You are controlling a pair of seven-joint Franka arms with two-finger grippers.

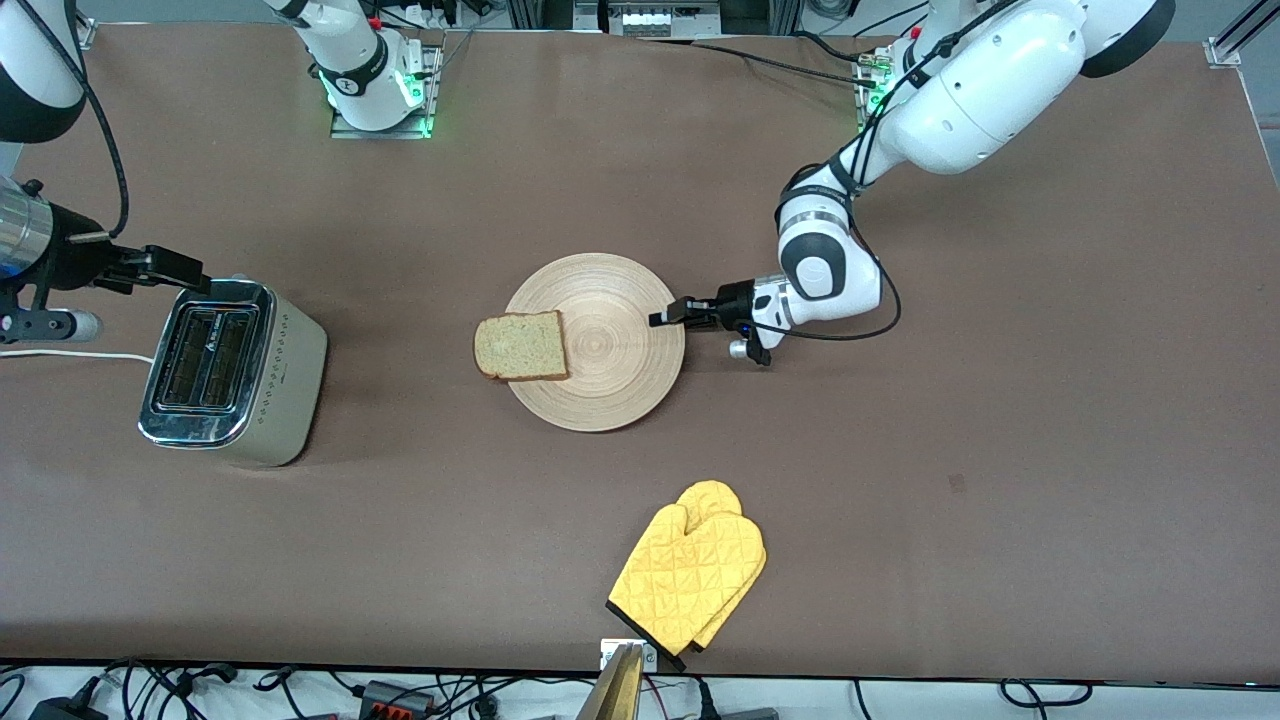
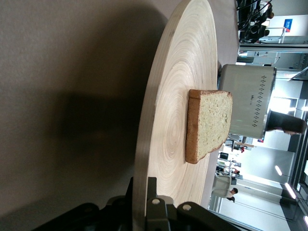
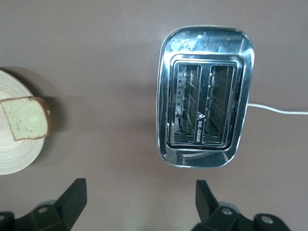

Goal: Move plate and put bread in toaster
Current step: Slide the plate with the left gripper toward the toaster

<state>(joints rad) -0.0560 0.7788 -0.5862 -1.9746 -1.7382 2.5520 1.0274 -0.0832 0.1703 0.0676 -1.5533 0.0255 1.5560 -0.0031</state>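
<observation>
plate (image 1: 610, 345) tan, ring grain; bread (image 1: 521, 346) light brown, dark crust; toaster (image 1: 235, 372) beige, chrome, dotted; mitt (image 1: 690, 565) yellow, quilted

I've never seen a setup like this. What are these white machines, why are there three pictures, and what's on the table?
The white machines are two robot arms, each ending in a two-fingered hand. One picture looks down from a high camera across the table; the other two come from cameras on the arms' wrists. Just above the brown table is a wooden plate with a slice of bread overhanging its edge; on the table lie a toaster with empty slots and a yellow oven mitt. The left hand grips the plate's rim. The right hand hovers open above the table beside the toaster, holding nothing.
</observation>
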